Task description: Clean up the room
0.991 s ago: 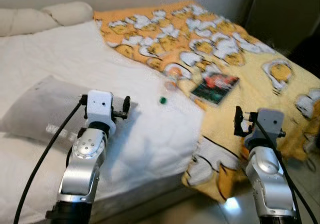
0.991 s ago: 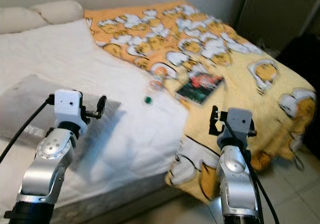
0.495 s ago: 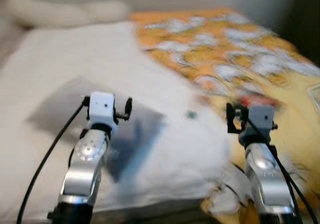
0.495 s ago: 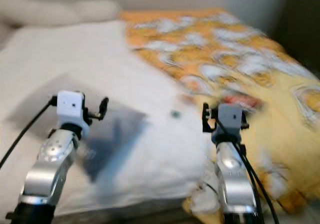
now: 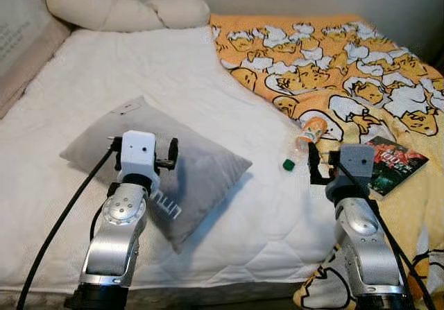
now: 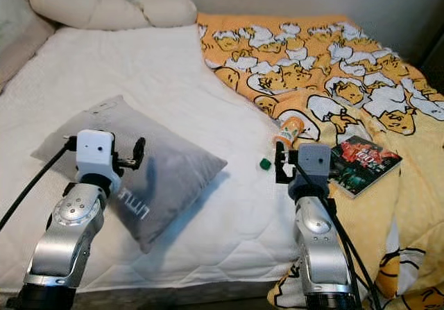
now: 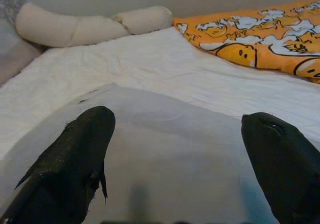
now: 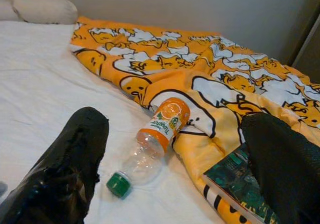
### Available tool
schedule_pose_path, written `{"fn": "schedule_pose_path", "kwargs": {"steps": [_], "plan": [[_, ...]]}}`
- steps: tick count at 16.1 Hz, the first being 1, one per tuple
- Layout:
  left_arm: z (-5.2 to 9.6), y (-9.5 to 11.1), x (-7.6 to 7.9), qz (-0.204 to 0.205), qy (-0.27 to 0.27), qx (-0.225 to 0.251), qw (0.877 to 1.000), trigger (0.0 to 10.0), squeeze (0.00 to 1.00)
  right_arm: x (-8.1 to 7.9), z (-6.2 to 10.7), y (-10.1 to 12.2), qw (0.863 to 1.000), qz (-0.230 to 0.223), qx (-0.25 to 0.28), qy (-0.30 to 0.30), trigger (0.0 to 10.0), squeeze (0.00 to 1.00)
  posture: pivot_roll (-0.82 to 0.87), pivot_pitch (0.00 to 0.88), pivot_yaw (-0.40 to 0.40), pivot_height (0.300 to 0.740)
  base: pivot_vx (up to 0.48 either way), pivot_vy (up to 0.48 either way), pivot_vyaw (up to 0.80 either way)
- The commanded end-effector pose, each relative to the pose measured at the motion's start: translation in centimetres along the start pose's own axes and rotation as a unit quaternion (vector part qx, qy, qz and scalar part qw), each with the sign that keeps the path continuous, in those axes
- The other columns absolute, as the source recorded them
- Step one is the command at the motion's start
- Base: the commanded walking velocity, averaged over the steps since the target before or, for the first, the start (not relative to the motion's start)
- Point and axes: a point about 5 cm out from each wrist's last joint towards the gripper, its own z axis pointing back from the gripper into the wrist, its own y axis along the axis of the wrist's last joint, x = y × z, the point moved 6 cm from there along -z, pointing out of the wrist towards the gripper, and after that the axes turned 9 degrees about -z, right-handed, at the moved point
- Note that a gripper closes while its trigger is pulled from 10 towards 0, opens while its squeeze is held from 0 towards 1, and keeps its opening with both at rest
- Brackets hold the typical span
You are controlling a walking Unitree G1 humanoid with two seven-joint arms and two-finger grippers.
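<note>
**Two open grippers over the bed, nothing picked up yet**

Both my grippers are raised above the white quilted mattress (image 5: 229,227) with fingers spread and nothing between them. My right gripper (image 8: 180,169) looks straight at an empty clear plastic bottle with an orange label and green cap (image 8: 152,144), which lies on its side just ahead of my fingertips, cap end nearest me, its far end touching the edge of the orange-and-yellow cartoon-print blanket (image 8: 200,68). Just beside my right finger, on that blanket, lies a dark-covered paperback book (image 8: 240,184). My left gripper (image 7: 175,159) hangs over a grey rectangular pillow (image 5: 194,168), well above its fabric; beyond it, well apart, a long cream bolster (image 7: 95,26) lies at the head of the bed.

I judge I am at the approach step, choosing a first item. The bottle looks the plain piece of rubbish, so the next move calls for lowering my right gripper, straddling its narrow neck or body, and closing gently, since thin plastic may roll or crumple
</note>
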Motion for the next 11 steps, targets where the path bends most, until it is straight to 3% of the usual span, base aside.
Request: {"fn": "schedule_pose_path", "kwargs": {"steps": [1, 3, 4, 6, 8, 11], "plan": [[0.11, 0.37, -0.30, -0.002, 0.005, 0.007, 1.000, 10.0, 0.00, 0.10, -0.13, 0.16, 1.000, -0.002, 0.000, -0.002, 10.0, 0.00, 0.05, 0.000, -0.002, 0.740, 0.000, 0.000, 0.00], [0.10, 0.54, -0.12, -0.014, 0.003, 0.011, 1.000, 10.0, 0.00, 0.09, -0.15, 0.28, 1.000, 0.010, 0.003, 0.000, 10.0, 0.00, 0.05, 0.000, -0.001, 0.740, 0.000, 0.000, 0.00], [0.08, 0.63, -0.04, -0.015, 0.002, 0.013, 1.000, 10.0, 0.00, -0.14, -0.16, 0.44, 1.000, 0.023, 0.006, 0.007, 10.0, 0.00, 0.05, 0.000, 0.000, 0.740, 0.000, -0.442, 0.80], [0.16, 0.52, 0.34, -0.015, -0.005, 0.011, 1.000, 10.0, 0.00, 0.39, -0.16, -0.06, 1.000, 0.000, -0.004, -0.014, 10.0, 0.00, 0.05, 0.000, 0.003, 0.740, 0.000, -0.480, 0.68], [0.15, -0.02, 0.30, 0.014, 0.000, -0.004, 1.000, 10.0, 0.00, 0.52, -0.15, 0.16, 1.000, 0.005, 0.000, -0.014, 10.0, 0.00, 0.05, 0.000, 0.004, 0.740, 0.000, 0.000, 0.00], [0.08, 0.33, 0.23, 0.008, 0.000, 0.006, 1.000, 10.0, 0.00, 0.52, -0.17, 0.20, 1.000, 0.005, 0.002, -0.014, 10.0, 0.00, 0.05, 0.000, 0.004, 0.740, 0.000, 0.000, 0.00]]}}
